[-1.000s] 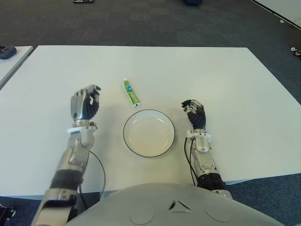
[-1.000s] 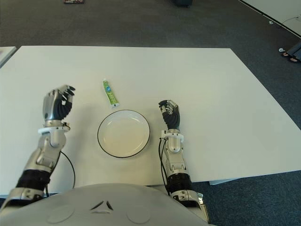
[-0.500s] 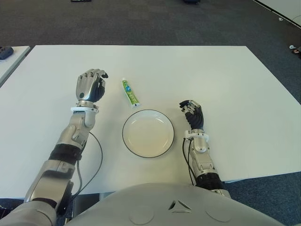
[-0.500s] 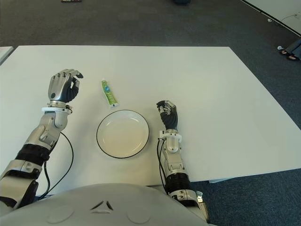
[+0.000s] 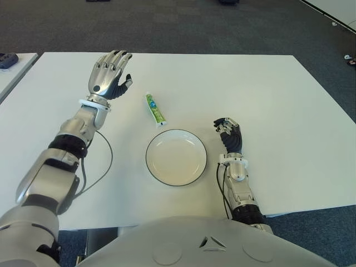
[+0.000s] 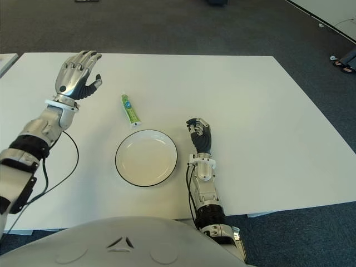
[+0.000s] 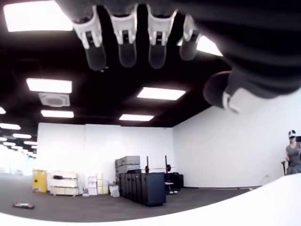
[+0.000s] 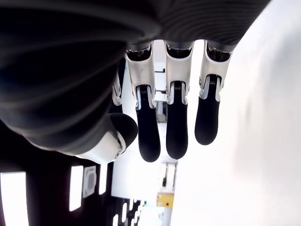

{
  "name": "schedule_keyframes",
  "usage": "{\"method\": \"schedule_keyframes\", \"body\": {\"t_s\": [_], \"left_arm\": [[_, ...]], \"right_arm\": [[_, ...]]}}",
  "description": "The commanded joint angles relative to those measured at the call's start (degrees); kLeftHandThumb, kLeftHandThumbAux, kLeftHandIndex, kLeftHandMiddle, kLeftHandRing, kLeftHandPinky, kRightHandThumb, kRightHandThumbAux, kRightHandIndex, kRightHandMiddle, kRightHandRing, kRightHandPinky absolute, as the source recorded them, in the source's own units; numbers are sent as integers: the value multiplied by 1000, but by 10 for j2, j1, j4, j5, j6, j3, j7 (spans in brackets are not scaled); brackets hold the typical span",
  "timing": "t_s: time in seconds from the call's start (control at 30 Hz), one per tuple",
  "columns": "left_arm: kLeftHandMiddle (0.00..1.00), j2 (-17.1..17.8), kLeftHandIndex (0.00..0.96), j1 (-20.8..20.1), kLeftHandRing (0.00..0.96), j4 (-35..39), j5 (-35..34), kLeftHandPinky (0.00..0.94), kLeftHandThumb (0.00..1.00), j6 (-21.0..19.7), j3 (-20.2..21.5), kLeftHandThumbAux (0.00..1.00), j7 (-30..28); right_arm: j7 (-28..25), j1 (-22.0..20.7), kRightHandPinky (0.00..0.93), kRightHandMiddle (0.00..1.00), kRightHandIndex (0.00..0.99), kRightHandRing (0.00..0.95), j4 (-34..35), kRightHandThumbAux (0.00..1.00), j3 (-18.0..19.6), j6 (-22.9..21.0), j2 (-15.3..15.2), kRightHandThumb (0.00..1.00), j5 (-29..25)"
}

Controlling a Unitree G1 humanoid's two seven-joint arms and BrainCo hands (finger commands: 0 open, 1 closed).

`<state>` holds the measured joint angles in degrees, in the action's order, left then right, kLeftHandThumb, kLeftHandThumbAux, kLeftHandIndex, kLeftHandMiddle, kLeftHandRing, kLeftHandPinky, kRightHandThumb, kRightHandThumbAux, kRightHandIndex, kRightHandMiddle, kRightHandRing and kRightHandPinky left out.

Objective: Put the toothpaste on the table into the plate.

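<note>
The toothpaste (image 5: 156, 109) lies flat on the white table (image 5: 267, 94), just beyond the empty plate's (image 5: 176, 157) far rim — not yet moved. The left hand (image 5: 109, 74) is raised left of the tube, fingers spread and empty, likely readying a reach. The right hand (image 5: 230, 135) shows right of the plate, fingers loosely curled, holding nothing.

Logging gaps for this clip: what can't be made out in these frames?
- Toothpaste: label print too small, eye views.
- Left hand: whether it is above the table or touching it, eye views; the left wrist view faces the ceiling.
- Right hand, beside the plate: contact with the table unclear.
</note>
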<state>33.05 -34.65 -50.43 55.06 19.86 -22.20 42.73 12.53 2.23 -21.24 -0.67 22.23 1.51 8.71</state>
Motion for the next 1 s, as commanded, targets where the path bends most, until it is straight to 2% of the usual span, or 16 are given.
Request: {"method": "schedule_keyframes", "body": {"t_s": [0.03,0.3,0.53,1.0], "left_arm": [[52,5,8,-41,55,-56,38,80,605,13,-53,332,25],[10,11,0,-91,15,-109,68,41,573,34,-118,289,34],[0,1,0,-135,1,-159,115,21,531,22,-191,276,42],[0,-6,0,-179,0,-190,170,3,455,40,-299,310,34]], "right_arm": [[3,4,447,464,429,440,-9,730,4,6,2,709,-3],[7,4,444,466,429,441,-15,730,5,13,2,708,-2],[10,6,445,467,429,443,-13,730,5,12,2,708,0],[11,12,472,476,428,455,-8,731,6,20,2,707,-2]]}}
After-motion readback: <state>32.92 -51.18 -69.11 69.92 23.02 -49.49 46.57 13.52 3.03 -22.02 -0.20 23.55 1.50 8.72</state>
